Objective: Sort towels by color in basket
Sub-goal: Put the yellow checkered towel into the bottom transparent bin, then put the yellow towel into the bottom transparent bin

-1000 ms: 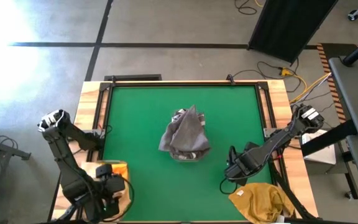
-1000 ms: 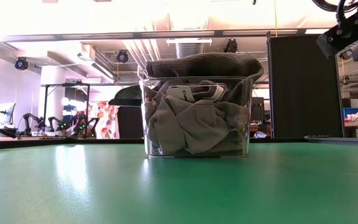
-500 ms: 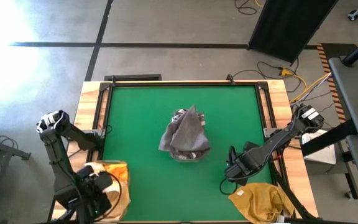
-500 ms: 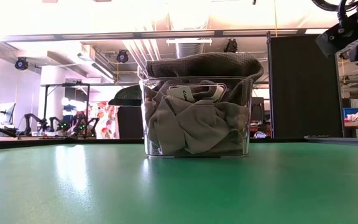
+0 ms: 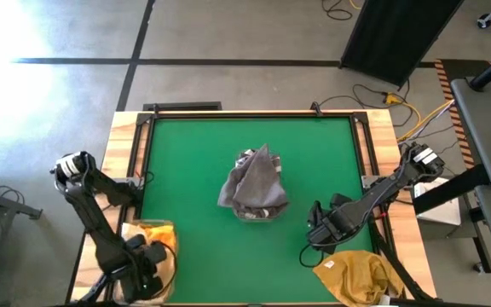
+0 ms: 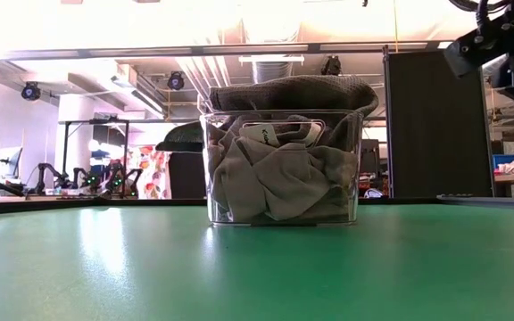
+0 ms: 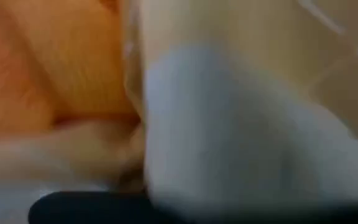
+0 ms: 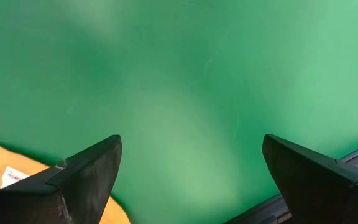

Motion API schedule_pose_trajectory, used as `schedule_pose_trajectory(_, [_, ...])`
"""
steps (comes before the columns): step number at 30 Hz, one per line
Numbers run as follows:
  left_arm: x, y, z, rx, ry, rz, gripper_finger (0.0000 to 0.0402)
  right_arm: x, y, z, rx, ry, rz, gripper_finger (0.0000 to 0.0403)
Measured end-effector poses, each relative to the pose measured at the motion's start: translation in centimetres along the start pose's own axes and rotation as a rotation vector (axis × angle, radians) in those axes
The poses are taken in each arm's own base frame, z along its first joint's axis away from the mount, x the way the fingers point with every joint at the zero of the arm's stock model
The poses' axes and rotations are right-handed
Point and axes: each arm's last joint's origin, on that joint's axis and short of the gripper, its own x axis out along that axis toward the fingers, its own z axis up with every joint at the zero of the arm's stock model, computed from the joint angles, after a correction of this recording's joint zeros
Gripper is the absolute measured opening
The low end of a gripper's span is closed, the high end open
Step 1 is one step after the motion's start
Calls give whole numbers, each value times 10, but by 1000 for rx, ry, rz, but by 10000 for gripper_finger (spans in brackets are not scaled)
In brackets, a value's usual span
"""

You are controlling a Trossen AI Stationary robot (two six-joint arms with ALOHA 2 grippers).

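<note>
My left gripper (image 5: 149, 260) sits at the table's near-left corner, fingers fully closed, pressed into the pale cloth beside the orange towel (image 5: 153, 233) there; whether cloth is caught, I cannot tell. My right gripper (image 5: 315, 231) hovers wide open, empty, beside the mustard-yellow towel (image 5: 358, 275) near-right. Grey towels (image 5: 254, 183) fill the clear plastic basket (image 6: 283, 168) at centre of the green table (image 5: 194, 162).

Both arms consist of dark, near-black jointed links. Each base joint carries a pale grey-white cap with black cabling. The right claw (image 8: 191, 180) has two broad, dark, wedge-shaped fingers (image 8: 86, 174) with angular tips.
</note>
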Motion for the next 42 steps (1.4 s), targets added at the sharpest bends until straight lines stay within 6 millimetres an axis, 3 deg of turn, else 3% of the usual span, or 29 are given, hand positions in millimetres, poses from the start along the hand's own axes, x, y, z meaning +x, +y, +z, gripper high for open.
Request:
schedule_pose_trajectory(4, [26,11,2,6,-1,-18,6,0,0,1,-4,9,15,382])
schedule_pose_trajectory(7, [34,16,1,4,20,-16,7,0,0,0,2,53,38,382])
schedule_pose_trajectory(12, [35,18,0,-7,95,5,27,9,-3,-9,78,264,88,382])
schedule_pose_trajectory(18, [26,12,0,2,68,-14,87,37,-10,-26,146,432,74,382])
schedule_pose_trajectory(21, [16,8,1,42,66,12,119,49,-9,-36,183,528,104,382])
schedule_pose_trajectory(25, [-7,4,2,72,42,72,150,50,-6,-41,182,598,140,382])
schedule_pose_trajectory(31, [-50,6,8,68,-54,212,184,23,8,-31,152,561,243,382])
schedule_pose_trajectory(36, [-83,-7,17,172,-365,137,192,-1,24,-35,180,530,284,382])
schedule_pose_trajectory(42, [-101,-30,26,401,-776,21,193,16,40,-63,305,633,128,382])
